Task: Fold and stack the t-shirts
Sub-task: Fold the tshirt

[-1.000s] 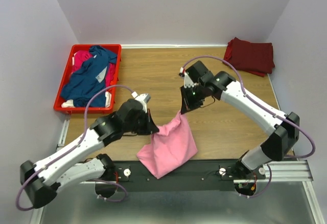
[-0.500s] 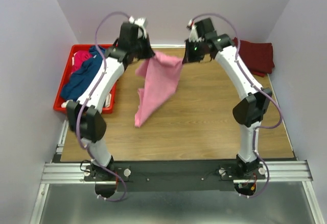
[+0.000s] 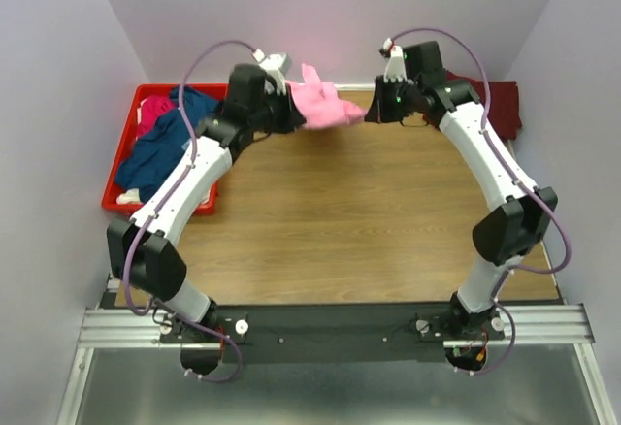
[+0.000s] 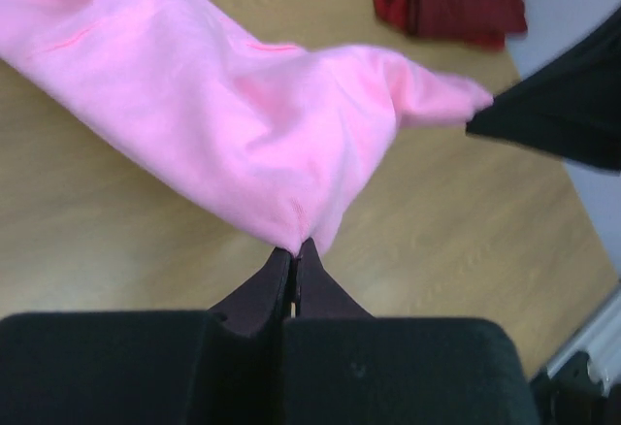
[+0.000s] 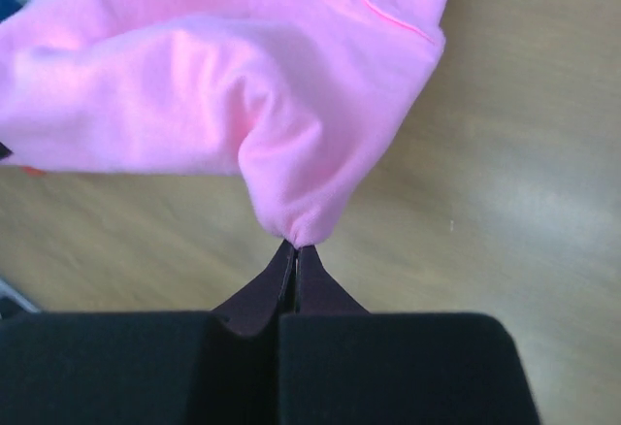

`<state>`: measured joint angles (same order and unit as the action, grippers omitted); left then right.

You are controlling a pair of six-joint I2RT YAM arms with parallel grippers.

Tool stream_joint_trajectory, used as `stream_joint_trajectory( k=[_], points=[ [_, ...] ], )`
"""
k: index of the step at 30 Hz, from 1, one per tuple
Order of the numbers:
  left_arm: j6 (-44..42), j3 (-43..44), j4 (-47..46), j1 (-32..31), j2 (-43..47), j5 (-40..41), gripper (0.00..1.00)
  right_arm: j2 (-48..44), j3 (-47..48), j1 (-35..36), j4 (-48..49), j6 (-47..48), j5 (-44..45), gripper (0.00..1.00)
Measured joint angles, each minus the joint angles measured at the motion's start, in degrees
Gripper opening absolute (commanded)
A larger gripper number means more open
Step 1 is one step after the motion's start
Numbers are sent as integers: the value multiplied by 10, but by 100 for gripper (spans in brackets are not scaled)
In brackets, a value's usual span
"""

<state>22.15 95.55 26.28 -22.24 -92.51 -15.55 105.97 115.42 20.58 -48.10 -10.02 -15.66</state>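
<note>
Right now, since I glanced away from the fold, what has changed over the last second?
Both arms swung from the near edge to the far side, lifting the pink t-shirt, now stretched between left claw and right claw. Both grips held. The maroon t-shirt and red crate stayed put.

Wood-grain tabletop filled the middle, light brown, grain running L to R, w/ a faint sheen. Back wall was plain, pale lavender-white. Left wall and right wall matched it, boxing the table in on 3 sides. At the near edge sat an aluminium rail, slotted, at the left and right ends only. Below that was a dull grey metal sheet. Light was soft and even.
</note>
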Motion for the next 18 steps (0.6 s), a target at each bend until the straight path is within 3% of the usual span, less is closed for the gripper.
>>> stream_joint_trajectory(
  k=[2, 9, 13, 18],
  points=[
    [7, -124, -27, -27, 50, -3, 0, -46, -108, 0, 14, 10, -11, 1],
    [43, -400, -83, -88, 100, -26, 0, -114, -403, 0, 35, 0, -53, 1],
    [71, -490, -90, -106, 163, -37, 0, -169, -504, 1, 30, -19, -92, 1],
    [110, -548, -95, -134, 289, -62, 0, -245, -554, 1, 11, -39, -156, 1]
  ],
)
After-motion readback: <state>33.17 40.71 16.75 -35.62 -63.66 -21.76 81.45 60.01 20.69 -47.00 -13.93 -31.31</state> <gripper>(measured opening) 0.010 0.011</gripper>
